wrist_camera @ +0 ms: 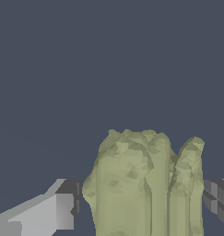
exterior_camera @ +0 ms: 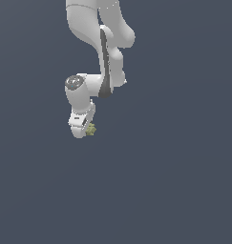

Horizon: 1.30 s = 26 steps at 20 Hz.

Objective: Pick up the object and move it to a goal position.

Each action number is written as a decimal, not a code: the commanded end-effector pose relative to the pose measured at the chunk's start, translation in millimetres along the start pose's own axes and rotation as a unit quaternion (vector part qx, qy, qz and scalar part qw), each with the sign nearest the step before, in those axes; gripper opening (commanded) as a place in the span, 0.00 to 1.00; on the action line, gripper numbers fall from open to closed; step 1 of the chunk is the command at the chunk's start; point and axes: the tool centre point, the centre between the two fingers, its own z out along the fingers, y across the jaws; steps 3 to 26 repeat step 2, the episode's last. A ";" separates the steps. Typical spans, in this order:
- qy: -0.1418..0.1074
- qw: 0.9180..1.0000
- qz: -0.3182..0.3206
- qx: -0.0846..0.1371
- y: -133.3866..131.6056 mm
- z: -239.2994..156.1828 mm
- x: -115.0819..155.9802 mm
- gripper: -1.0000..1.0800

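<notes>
Wrist view shows the knobbly olive-yellow object sitting between the gripper fingers, one pad seemingly touching and the other just beside it, so I cannot tell whether they clamp it, and a loose, off-centre hold on that bumpy surface could let it slip.

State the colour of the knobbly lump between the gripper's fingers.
Olive-yellow lump, mottled with darker facets; clearest in the wrist view.
</notes>
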 end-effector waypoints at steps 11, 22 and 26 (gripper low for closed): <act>0.000 1.000 0.000 0.000 -3.1 -0.5 -2.1 0.00; 0.000 1.000 0.000 0.000 -3.1 -0.5 -2.1 0.00; 0.000 1.000 0.000 0.000 -3.1 -0.5 -2.1 0.00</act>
